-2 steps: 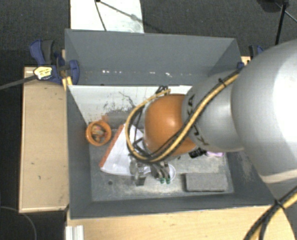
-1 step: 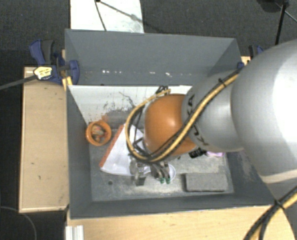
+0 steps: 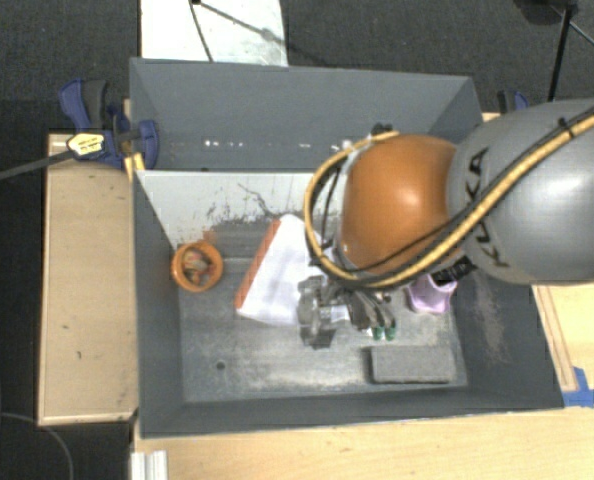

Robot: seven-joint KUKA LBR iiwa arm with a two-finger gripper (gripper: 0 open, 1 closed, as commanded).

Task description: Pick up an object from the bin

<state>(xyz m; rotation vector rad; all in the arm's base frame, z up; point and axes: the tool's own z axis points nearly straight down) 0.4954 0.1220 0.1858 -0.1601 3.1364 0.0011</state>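
Observation:
My gripper [image 3: 322, 330] hangs low over the middle of the bin floor, under the arm's orange cover. Its metal tip sits at the lower right edge of a white pad with an orange spine [image 3: 269, 268], which lies tilted in the bin's centre. A small green piece [image 3: 382, 334] lies just right of the gripper. Further right, a lilac object [image 3: 429, 296] is partly hidden under the arm.
A brown round roll [image 3: 197, 266] rests against the left wall. A dark grey foam block [image 3: 409, 365] lies flat near the front right corner. The arm covers the bin's right rear part.

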